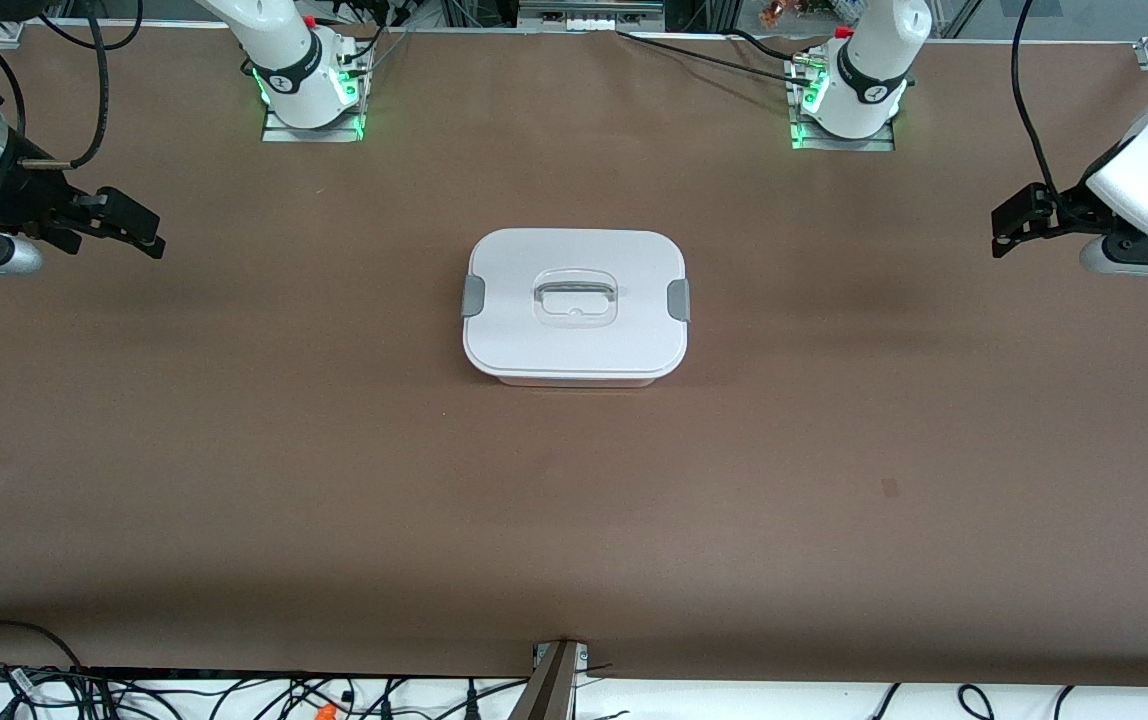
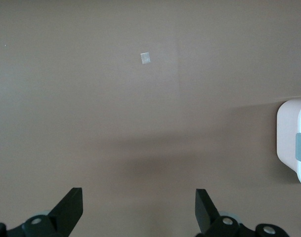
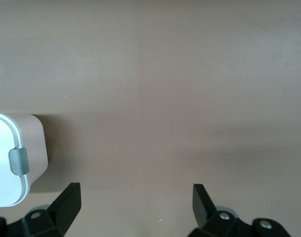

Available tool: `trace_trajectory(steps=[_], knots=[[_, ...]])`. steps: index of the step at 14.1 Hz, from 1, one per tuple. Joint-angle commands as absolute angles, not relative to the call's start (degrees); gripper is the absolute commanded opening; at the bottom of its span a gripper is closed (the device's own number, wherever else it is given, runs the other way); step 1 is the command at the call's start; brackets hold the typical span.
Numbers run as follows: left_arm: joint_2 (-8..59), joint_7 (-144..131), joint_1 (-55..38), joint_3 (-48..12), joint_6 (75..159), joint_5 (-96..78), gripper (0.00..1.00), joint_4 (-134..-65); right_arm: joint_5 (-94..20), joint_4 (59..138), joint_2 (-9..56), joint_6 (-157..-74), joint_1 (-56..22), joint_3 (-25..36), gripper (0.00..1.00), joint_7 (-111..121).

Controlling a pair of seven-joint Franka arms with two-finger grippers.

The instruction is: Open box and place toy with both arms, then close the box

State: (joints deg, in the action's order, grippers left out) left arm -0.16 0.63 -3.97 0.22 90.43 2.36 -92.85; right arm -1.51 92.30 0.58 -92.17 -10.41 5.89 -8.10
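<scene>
Box (image 1: pixel 575 306) sits lidded and clasped mid-table, no toy in view, well apart from and between the left claw (image 1: pixel 1002 232) and right claw (image 1: pixel 146 232), both gaping over bare table: either unopened or already packed and shut.
</scene>
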Motion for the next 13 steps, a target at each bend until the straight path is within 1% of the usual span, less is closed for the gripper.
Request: trace_trajectory(steps=[1,13], knots=[[0.44,0.26,-3.60,-0.17,90.35,1.41,1.00,-91.76,-0.88,90.97,1.14,-91.67,-9.93,5.36,1.00,-8.26],[0.44,0.53,-3.52,-0.09,89.48,1.32,1.00,-91.76,-0.88,90.97,1.14,-91.67,-9.93,5.36,1.00,-8.26]])
